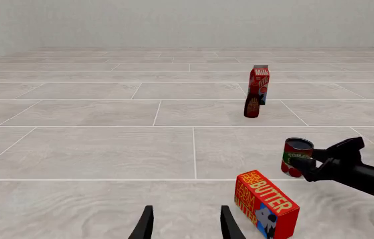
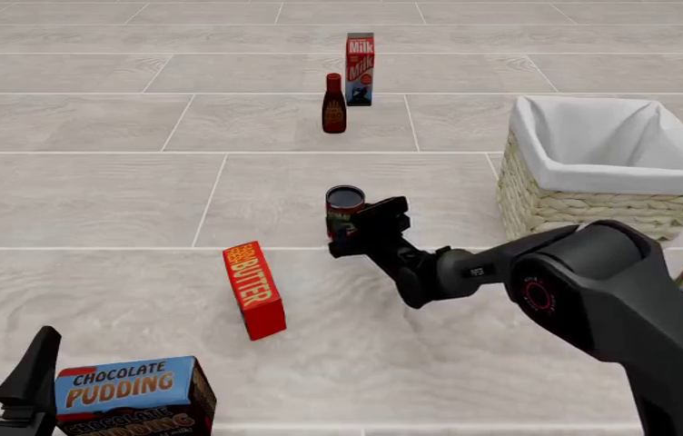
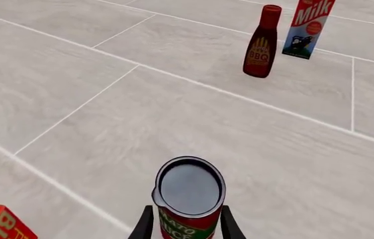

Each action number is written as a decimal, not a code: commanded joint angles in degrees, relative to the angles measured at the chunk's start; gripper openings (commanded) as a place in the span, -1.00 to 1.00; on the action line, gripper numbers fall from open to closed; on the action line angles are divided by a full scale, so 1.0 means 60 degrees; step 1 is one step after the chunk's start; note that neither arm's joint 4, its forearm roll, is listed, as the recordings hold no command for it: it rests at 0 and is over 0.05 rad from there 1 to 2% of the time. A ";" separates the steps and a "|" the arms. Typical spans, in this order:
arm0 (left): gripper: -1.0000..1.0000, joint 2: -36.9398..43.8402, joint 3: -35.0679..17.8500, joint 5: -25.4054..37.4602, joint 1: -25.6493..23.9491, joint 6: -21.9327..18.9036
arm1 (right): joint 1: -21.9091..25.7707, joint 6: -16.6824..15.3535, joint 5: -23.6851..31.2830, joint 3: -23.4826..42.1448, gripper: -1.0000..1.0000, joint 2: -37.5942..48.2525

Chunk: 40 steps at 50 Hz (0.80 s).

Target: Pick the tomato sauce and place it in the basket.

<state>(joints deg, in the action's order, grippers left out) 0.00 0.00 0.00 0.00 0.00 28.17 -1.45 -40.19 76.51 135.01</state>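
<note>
The small cylindrical tomato sauce can (image 2: 344, 207) stands upright near the centre of the front view, between the fingers of the right gripper (image 2: 354, 227), whose arm reaches in from the lower right. The large square woven wicker basket (image 2: 584, 204) sits at the right of that frame, well apart from the can. At the upper centre, the dark BBQ sauce bottle (image 2: 333, 104) stands just left of and before the tall milk carton (image 2: 360, 69). The rectangular butter box (image 2: 254, 290) stands lower left of the can (well apart). The chocolate pudding box (image 2: 135, 397) lies at the lower left, just beside the left gripper (image 2: 0, 372).

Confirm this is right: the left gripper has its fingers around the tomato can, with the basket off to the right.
Wrong arm. The right gripper has its fingers around the tomato can, as the front view shows; the left gripper is nowhere near it. The basket is indeed to the right.
</note>
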 commanded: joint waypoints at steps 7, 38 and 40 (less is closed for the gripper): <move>1.00 0.0000 0.0000 0.0000 0.0000 0.0000 | 0.0042 0.0071 0.0173 0.0284 1.00 0.0170; 1.00 0.0000 0.0000 0.0000 0.0000 0.0000 | 0.0180 0.0210 -0.0070 -0.0321 -1.00 -0.0359; 1.00 0.0000 0.0000 0.0000 0.0000 0.0000 | 0.0208 0.0170 -0.0106 -0.0445 -1.00 -0.0490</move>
<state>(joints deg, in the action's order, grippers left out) 0.00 0.00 0.00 0.00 0.00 28.90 -1.19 -39.90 76.15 134.26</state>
